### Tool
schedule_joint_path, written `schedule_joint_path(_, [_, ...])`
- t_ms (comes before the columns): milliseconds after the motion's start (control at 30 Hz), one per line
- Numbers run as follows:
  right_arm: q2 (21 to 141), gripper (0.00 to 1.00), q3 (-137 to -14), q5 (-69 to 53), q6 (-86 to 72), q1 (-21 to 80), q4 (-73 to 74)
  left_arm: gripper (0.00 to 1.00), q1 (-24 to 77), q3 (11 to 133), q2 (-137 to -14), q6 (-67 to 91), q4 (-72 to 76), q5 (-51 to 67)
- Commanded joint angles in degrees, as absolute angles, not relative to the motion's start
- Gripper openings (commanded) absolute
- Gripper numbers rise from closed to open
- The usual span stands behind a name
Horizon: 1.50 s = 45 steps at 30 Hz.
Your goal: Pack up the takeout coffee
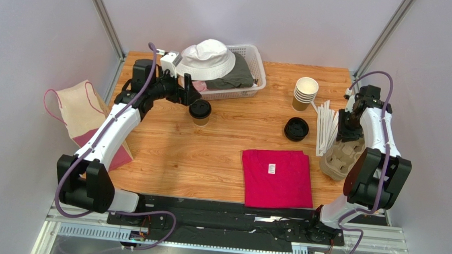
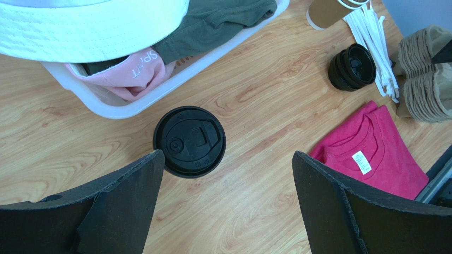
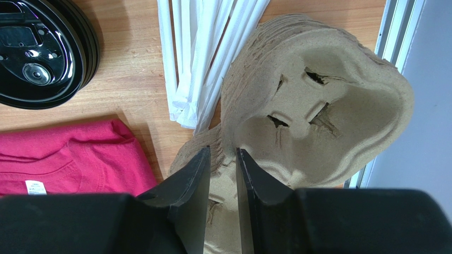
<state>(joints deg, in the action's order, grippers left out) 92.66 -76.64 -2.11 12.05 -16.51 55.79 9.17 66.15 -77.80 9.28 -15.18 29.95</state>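
Observation:
The takeout coffee (image 1: 199, 111), a tan cup capped with a black lid, stands on the table in front of the white basket. In the left wrist view it (image 2: 189, 141) sits just past my left fingertip, off to the left of the gap. My left gripper (image 1: 187, 94) (image 2: 227, 154) is open and empty above the table beside the cup. My right gripper (image 1: 349, 135) (image 3: 223, 151) is part open, its jaws narrow on a ridge of the top pulp cup carrier (image 1: 341, 157) (image 3: 318, 106) in a stack at the right edge.
A white basket (image 1: 258, 66) with a white hat (image 1: 206, 57) and clothes stands at the back. Lidless cups (image 1: 305, 94), loose black lids (image 1: 296, 129), wrapped straws (image 1: 326, 127) and a folded pink shirt (image 1: 276, 178) lie to the right. A paper bag (image 1: 81, 115) lies at the left edge.

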Motion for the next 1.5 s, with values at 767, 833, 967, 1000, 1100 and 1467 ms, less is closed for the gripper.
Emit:
schedule_joint_path(767, [93.95,0.22,-74.71,1.58,14.41,-16.26,53.53,0.99,7.91,68.73,-81.47,10.11,-12.57,32.43])
schedule_joint_path(833, [93.87,0.19,-74.88,1.23,14.41,-16.26,53.61,0.99,7.82,68.82,-81.56,10.11,-12.48,32.43])
schedule_joint_path(967, [93.43,0.05,-75.50,0.88,14.41,-16.26,54.49,0.99,7.74,68.73,-81.65,10.28,-12.39,32.34])
schedule_joint_path(1000, [93.25,0.00,-75.76,0.79,14.41,-16.17,54.84,0.99,7.73,68.64,-81.65,10.28,-12.48,32.34])
schedule_joint_path(1100, [92.29,0.00,-77.60,0.79,15.02,-16.17,57.56,0.99,7.65,68.73,-81.65,10.20,-12.39,32.34])
schedule_joint_path(1467, [89.74,0.00,-84.81,0.79,17.75,-16.35,68.03,0.99,7.65,68.64,-82.88,11.25,-11.34,33.66])
